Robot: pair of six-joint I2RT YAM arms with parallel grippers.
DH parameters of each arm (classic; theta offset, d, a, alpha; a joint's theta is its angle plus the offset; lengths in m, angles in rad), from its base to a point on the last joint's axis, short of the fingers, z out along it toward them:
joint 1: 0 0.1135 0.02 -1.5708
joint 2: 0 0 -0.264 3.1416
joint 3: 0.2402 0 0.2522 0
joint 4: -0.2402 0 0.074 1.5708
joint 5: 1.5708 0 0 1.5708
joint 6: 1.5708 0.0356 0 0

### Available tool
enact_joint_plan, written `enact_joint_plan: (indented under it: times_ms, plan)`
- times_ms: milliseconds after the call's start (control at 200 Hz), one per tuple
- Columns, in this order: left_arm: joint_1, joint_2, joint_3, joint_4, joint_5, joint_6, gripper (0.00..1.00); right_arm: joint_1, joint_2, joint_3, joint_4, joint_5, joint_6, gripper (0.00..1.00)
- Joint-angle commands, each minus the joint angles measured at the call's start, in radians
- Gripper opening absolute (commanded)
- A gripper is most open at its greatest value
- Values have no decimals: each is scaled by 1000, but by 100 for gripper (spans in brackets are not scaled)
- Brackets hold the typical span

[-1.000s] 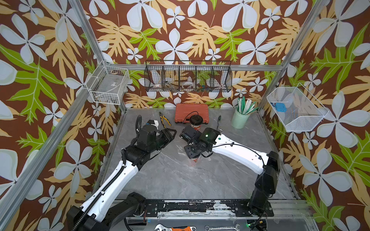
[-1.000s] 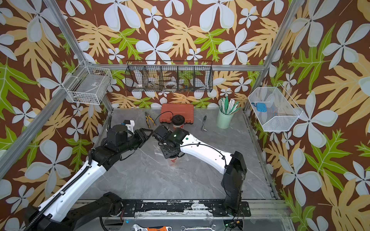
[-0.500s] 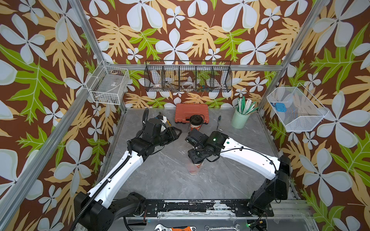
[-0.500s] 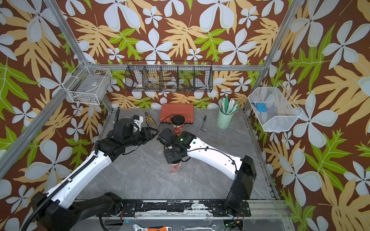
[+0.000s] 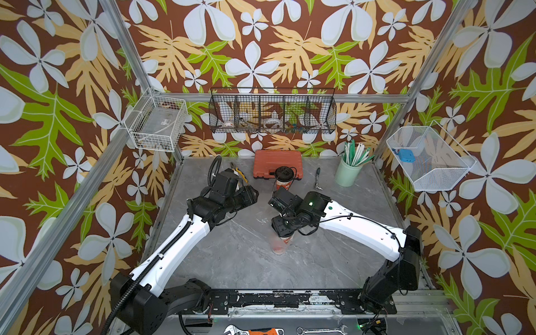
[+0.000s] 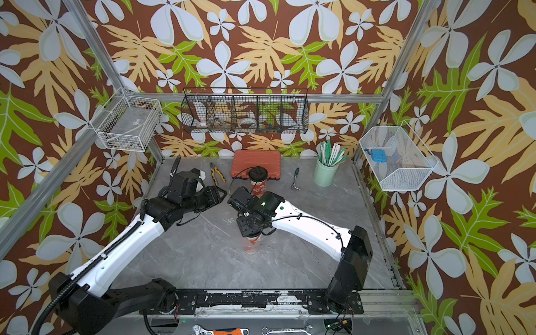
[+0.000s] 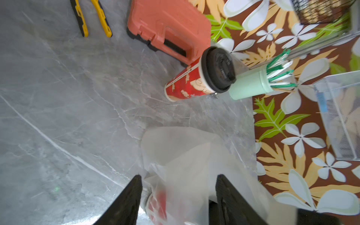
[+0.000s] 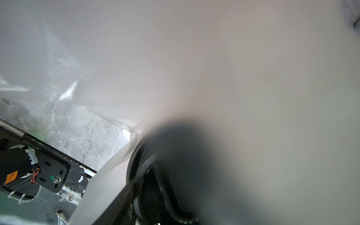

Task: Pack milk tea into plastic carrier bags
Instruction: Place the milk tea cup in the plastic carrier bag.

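The left gripper (image 7: 178, 176) has its 2 black fingers (image 7: 128, 196) spread apart with nothing clamped between them. Blurred clear film shows in the gap, and it cannot be told whether it touches them. That film is a thin, clear, crinkly plastic carrier bag (image 7: 175, 148) around a tall red-and-white paper cup of milk tea (image 7: 157, 202), seen through it. In both top views this bagged cup (image 5: 280, 243) (image 6: 251, 246) stands upright near the middle of the grey marble-patterned table (image 5: 232, 261). It is directly beneath the right gripper (image 5: 282, 229), which points straight down over it and hides its lid. The right jaws are partly open, though the right wrist view is fogged by film close to the lens. The left gripper hovers above the table, apart from the bagged cup, to its back left. A 2nd red-and-white paper cup with a black domed lid (image 5: 284, 179) stands upright and unbagged farther back, just in front of a flat orange plastic case (image 5: 278, 162). Pliers with yellow-and-black handles (image 6: 217, 173) lie left of the case. A mint-green cup of straws (image 5: 346, 174) stands at the back right.
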Motion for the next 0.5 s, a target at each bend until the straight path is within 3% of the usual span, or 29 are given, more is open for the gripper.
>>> enact_joint_plan:
  times_ms: [0, 80, 205, 495]
  plan:
    - [10, 12, -37, 35, 77, 0, 64, 0, 1, -4, -20, 3, 1, 62]
    - [13, 14, -64, 80, 126, -23, 62, 1, 1, -2, -21, 4, 0, 62]
    - [20, -29, -93, 173, 161, -66, 52, 0, 3, 1, -24, 5, 0, 63]
    - [30, -46, -124, 237, 210, -79, 12, 3, 3, 15, -32, 11, 0, 65]
